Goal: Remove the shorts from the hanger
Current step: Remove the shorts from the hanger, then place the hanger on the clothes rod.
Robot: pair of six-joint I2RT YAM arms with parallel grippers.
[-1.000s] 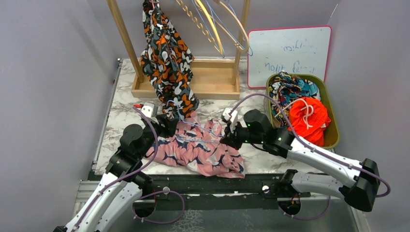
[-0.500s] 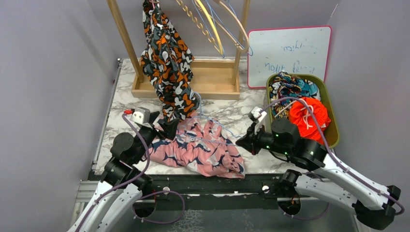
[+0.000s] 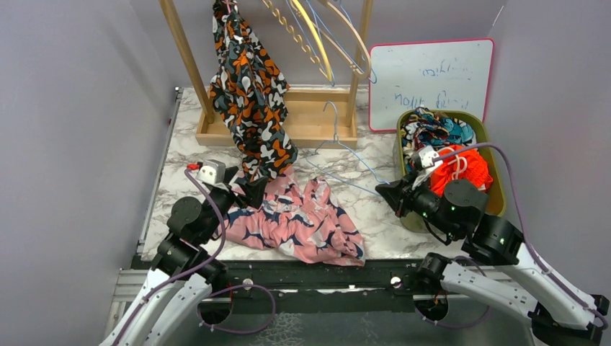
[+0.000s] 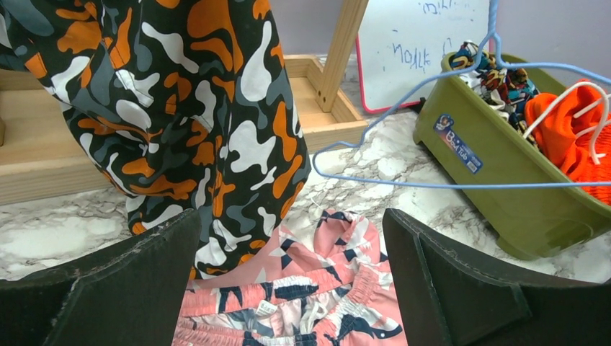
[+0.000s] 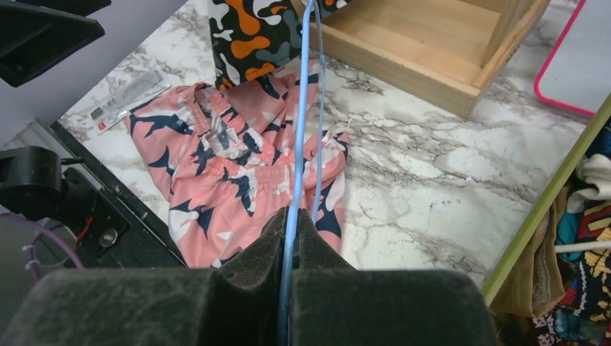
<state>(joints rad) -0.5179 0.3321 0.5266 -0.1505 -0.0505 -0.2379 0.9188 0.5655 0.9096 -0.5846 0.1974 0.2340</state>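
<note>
Pink print shorts [image 3: 299, 220] lie crumpled on the marble table, free of the hanger. My left gripper [image 3: 248, 189] hovers open over their left end, and the left wrist view shows their waistband [image 4: 302, 288] below the wide-apart jaws [image 4: 292, 238]. My right gripper [image 3: 385, 193] is shut on a bare blue wire hanger [image 3: 353, 155], to the right of the shorts beside the tub. In the right wrist view the wire [image 5: 301, 108] runs from between the pads [image 5: 292, 216] out over the pink shorts [image 5: 238, 173]. Black-orange-white blotch shorts [image 3: 248, 101] hang from the rack.
A green tub [image 3: 498, 189] at the right holds orange shorts [image 3: 461, 173] and multicolour shorts [image 3: 432, 130]. The wooden rack's base [image 3: 317, 133] stands at the back with several bare hangers [image 3: 324, 43] above. A whiteboard [image 3: 432, 76] leans behind the tub.
My right gripper has drawn the blue hanger rightwards from above the pink shorts, toward the tub. My left gripper has opened, let go of the pink shorts and pulled back slightly.
</note>
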